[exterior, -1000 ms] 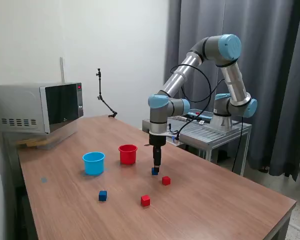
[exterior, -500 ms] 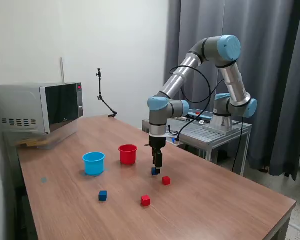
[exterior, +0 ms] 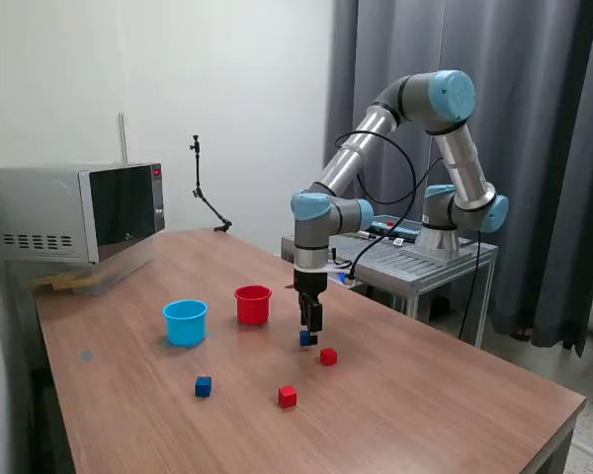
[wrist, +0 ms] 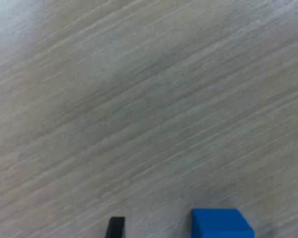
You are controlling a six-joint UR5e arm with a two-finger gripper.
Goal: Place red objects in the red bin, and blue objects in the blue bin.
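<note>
My gripper (exterior: 309, 331) points straight down at the table, just over a small dark blue cube (exterior: 305, 338). In the wrist view that blue cube (wrist: 221, 224) lies between the two dark fingertips (wrist: 115, 228) with a gap on each side, so the gripper (wrist: 210, 230) is open around it. A second blue cube (exterior: 204, 386) rests nearer the front. Two red cubes (exterior: 328, 356) (exterior: 288, 396) lie on the wood close by. The red bin (exterior: 253, 304) and the light blue bin (exterior: 186, 322) stand upright to the exterior view's left of the gripper.
A microwave (exterior: 79, 212) sits at the table's back on the exterior view's left. A thin black stand (exterior: 203, 193) rises at the far edge. The arm's base is mounted on a metal cart (exterior: 415, 259) behind the wooden table (exterior: 425, 405).
The gripper has dropped slightly and is still open over the blue cube. The cubes and both bins have not moved.
</note>
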